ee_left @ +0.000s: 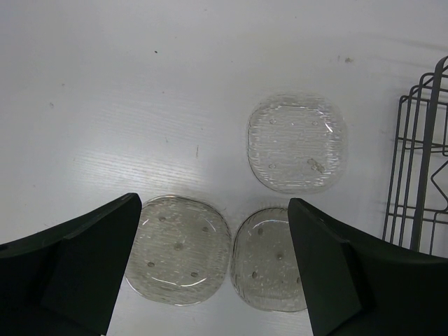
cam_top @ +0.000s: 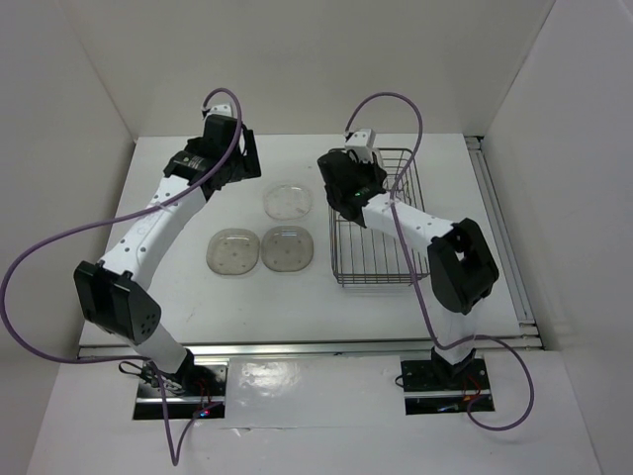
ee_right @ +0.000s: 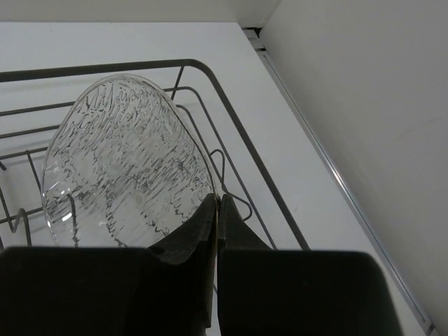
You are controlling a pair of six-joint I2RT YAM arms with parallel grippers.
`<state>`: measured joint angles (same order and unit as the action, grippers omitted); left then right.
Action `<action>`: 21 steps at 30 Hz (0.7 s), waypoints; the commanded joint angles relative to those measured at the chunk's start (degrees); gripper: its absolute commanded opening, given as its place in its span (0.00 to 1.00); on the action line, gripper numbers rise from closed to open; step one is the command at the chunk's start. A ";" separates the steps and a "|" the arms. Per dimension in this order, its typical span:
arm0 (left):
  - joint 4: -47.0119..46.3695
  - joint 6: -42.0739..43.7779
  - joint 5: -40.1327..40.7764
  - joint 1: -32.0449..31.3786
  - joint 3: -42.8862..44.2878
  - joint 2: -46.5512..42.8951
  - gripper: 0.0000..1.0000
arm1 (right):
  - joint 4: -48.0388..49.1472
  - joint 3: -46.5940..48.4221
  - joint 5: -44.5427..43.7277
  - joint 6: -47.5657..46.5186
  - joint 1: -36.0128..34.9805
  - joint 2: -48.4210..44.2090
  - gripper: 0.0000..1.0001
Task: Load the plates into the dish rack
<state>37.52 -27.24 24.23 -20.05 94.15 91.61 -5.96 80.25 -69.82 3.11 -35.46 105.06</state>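
Three see-through plates lie flat on the white table: a clear plate at the back, a smoky plate and another smoky plate side by side nearer me. My left gripper is open and empty, high above the two smoky plates. My right gripper is shut on the rim of a fourth clear plate, held on edge over the dark wire dish rack. That plate barely shows in the top view, behind the right wrist.
White walls enclose the table at the back and sides. The rack's left side shows at the right edge of the left wrist view. A metal rail runs along the table's right edge, close to the rack.
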 commanded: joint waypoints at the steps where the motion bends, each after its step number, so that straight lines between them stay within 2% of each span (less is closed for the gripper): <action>1: -0.69 0.26 0.47 0.01 2.09 0.32 1.00 | -0.89 3.86 -1.02 0.40 0.31 0.50 0.00; 10: -0.69 0.26 -0.06 0.01 2.09 0.32 1.00 | -0.90 5.53 -2.68 -0.13 -1.63 4.10 0.00; 17: -0.69 0.78 -0.67 0.01 1.56 0.84 1.00 | -0.90 7.20 -2.69 -0.65 -2.77 6.57 0.07; 18: -0.69 0.79 -0.67 0.01 1.56 0.85 1.00 | -2.12 7.73 -2.69 0.04 -2.77 7.35 0.12; 20: -1.21 0.79 -0.67 0.01 1.56 0.85 1.00 | -2.13 7.73 -2.08 0.05 -2.77 7.88 0.30; 21: -1.22 0.79 -0.67 0.01 1.56 0.85 1.00 | -2.13 7.73 -2.07 0.05 -2.77 7.88 0.44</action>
<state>37.50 -27.16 23.75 -20.05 94.15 92.05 -6.81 85.49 -69.87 2.98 -38.02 112.38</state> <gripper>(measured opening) 1.000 0.365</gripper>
